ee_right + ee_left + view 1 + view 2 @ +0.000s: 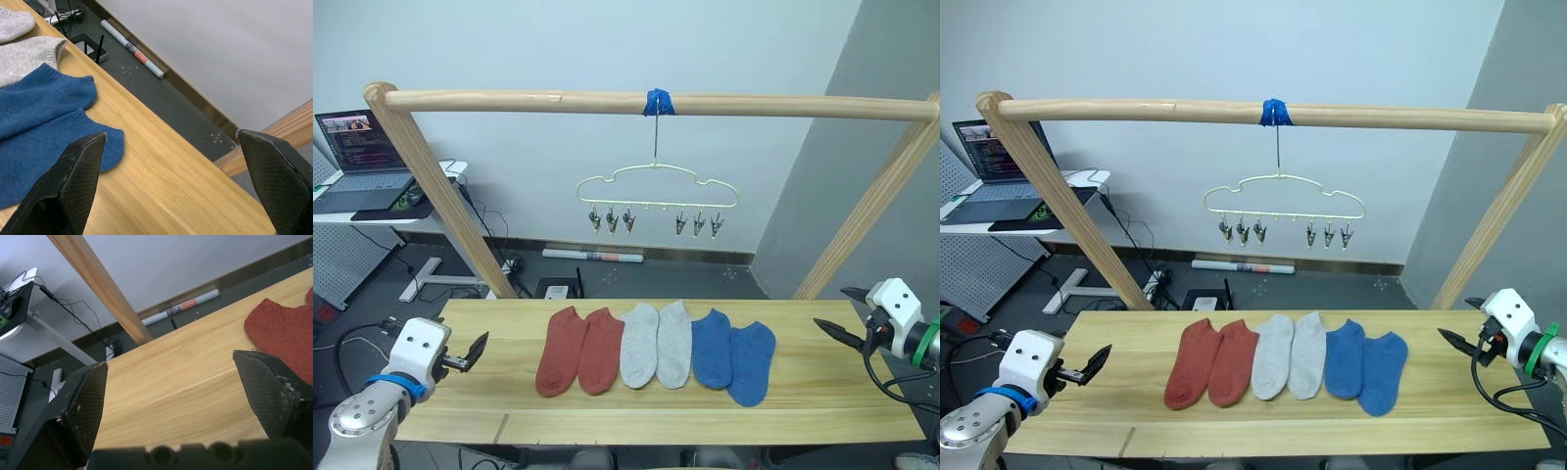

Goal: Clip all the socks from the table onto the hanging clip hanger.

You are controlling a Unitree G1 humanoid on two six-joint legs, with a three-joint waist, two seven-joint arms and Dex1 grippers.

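Six socks lie side by side on the light wooden table (822, 397): two rust-red socks (578, 351) on the left, two light grey socks (656, 344) in the middle, two blue socks (732, 356) on the right. Above and behind them, the pale yellow clip hanger (656, 188) hangs by its hook with nothing in its metal clips. My left gripper (476, 352) is open over the table's left end, well left of the red socks (283, 328). At the right end my right gripper (829, 307) is open, right of the blue socks (44, 127).
A thick wooden pole (509, 99) with blue tape (657, 101) carries the hanger, on slanted wooden legs (435, 186) at both table ends. A laptop (357, 157) sits on a white desk at the far left. A paper roll (595, 256) lies on the floor behind.
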